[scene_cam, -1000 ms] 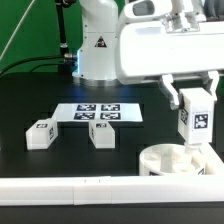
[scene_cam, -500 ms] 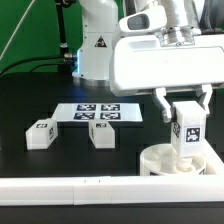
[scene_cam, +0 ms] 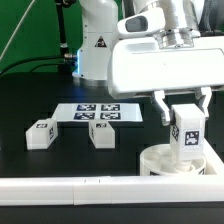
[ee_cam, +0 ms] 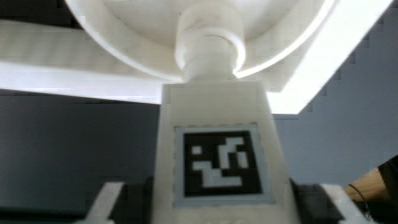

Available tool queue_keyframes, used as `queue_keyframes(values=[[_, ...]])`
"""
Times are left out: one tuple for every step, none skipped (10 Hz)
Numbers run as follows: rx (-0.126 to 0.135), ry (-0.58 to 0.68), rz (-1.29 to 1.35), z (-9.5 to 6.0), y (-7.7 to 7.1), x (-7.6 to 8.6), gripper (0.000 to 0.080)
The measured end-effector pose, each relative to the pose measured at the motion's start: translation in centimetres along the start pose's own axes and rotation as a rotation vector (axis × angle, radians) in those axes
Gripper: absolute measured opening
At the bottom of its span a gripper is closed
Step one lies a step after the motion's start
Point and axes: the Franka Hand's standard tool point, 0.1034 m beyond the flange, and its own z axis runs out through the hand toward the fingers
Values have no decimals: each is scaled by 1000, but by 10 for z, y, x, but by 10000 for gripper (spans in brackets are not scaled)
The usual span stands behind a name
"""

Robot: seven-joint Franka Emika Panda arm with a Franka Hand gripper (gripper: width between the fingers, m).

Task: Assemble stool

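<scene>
While the gripper (scene_cam: 184, 116) pinches the held leg block (scene_cam: 187, 135) upright between its fingers, the block's peg end meets the seat disc (scene_cam: 160, 162) near its rim. Since one second ago, gripper and block have shifted toward the exterior view's left and lower. Near the marker board (scene_cam: 98, 113), the first loose leg block (scene_cam: 38, 133) and the second loose leg block (scene_cam: 100, 135) are unmoved.

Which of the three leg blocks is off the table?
The leg block gripped upright in the pincer, over the seat disc; the other two rest on the table.
</scene>
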Motion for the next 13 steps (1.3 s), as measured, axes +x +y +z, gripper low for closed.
queue_keyframes(values=[[2, -5, -1, 3, -2, -3, 337], [4, -10, -3, 5, -4, -6, 337], [4, -8, -3, 6, -4, -6, 337], [2, -4, -3, 6, -3, -7, 337], [2, -4, -3, 6, -3, -8, 337], [2, -4, -3, 6, -3, -8, 337], [2, -5, -3, 6, -3, -7, 337], [3, -11, -3, 7, -3, -8, 337], [3, -11, -3, 7, -3, -8, 532], [3, -11, -3, 7, -3, -8, 532], [4, -11, -3, 7, -3, -8, 625], [4, -11, -3, 7, -4, -8, 625], [4, -11, -3, 7, -3, -9, 645]])
